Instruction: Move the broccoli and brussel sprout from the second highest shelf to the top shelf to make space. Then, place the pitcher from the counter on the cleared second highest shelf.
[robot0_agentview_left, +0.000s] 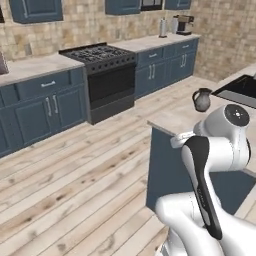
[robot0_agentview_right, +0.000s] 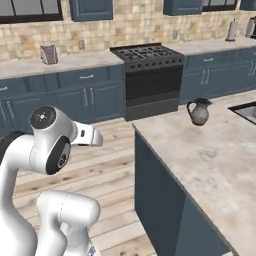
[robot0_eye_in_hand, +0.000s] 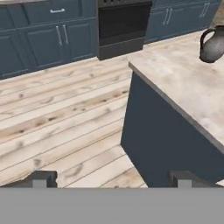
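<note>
The pitcher (robot0_agentview_left: 202, 99) (robot0_agentview_right: 199, 111) (robot0_eye_in_hand: 213, 45), a small grey mottled jug with a side handle, stands upright near the far corner of the beige marbled counter (robot0_agentview_left: 172, 119) (robot0_agentview_right: 215, 155) (robot0_eye_in_hand: 183, 78). My gripper (robot0_eye_in_hand: 113, 179) is open with nothing between its fingers. It hangs over the wooden floor beside the counter's near corner, well short of the pitcher. The broccoli, the brussel sprout, the second highest shelf and the top shelf are out of view.
A black sink (robot0_agentview_left: 242, 89) (robot0_agentview_right: 247, 111) is set into the counter beyond the pitcher. The island's dark blue side panel (robot0_eye_in_hand: 166, 148) drops to the wooden floor (robot0_eye_in_hand: 65, 118). A black stove (robot0_agentview_left: 105, 75) (robot0_agentview_right: 150, 75) and blue cabinets line the far wall.
</note>
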